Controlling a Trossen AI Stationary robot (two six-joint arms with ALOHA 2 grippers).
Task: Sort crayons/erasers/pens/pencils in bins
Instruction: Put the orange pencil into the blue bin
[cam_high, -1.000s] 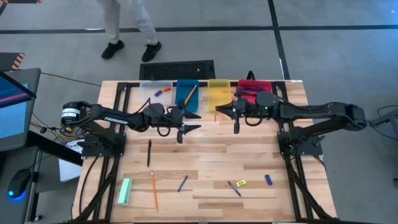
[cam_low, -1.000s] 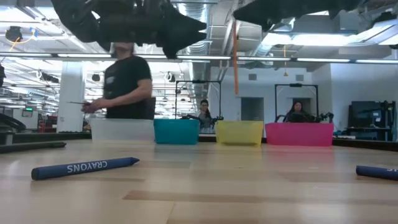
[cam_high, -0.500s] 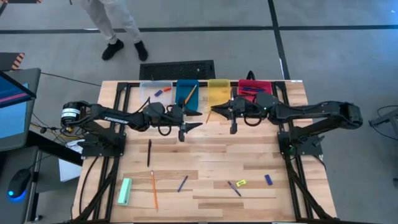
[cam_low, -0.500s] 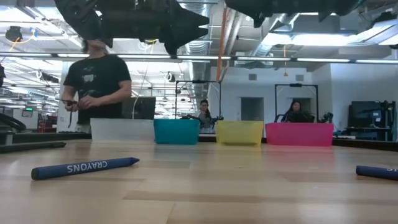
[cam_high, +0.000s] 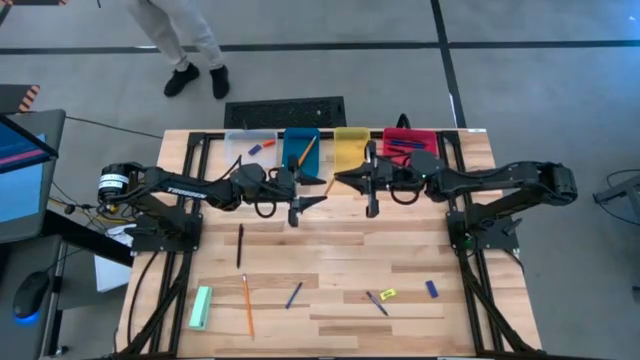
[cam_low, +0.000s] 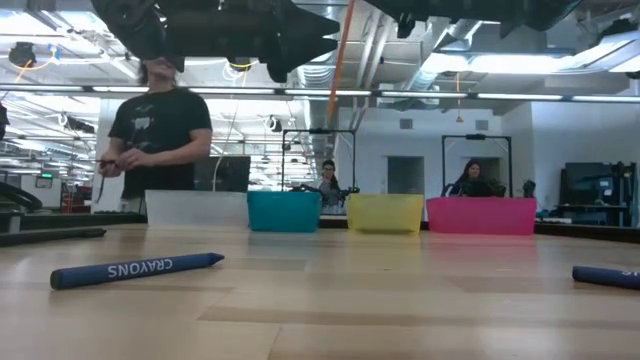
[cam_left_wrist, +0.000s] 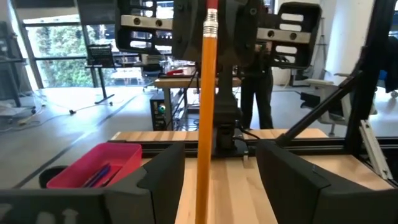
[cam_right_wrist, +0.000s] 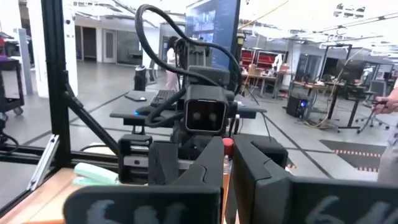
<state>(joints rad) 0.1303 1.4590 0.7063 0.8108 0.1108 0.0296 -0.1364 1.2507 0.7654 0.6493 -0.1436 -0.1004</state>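
Mid-handoff by the looks of it: right claw (cam_high: 340, 180) clamped on long thin orange pencil (cam_left_wrist: 206, 106), hanging above wooden table (cam_high: 330, 270) just in front of small yellow plastic bin (cam_high: 351, 146). Left claw (cam_high: 312, 193) spread wide, facing it from in front of blue bin (cam_high: 300, 147), pencil sitting between its fingers. Next, I reckon: left closes, right lets go, drop in blue bin, which already has a pencil

High view looks down at a slant; low view sits at table height facing the bins (cam_low: 384, 213) at 12 o'clock — wrist cameras face each other, both seeing the pencil (cam_left_wrist: 206, 112).
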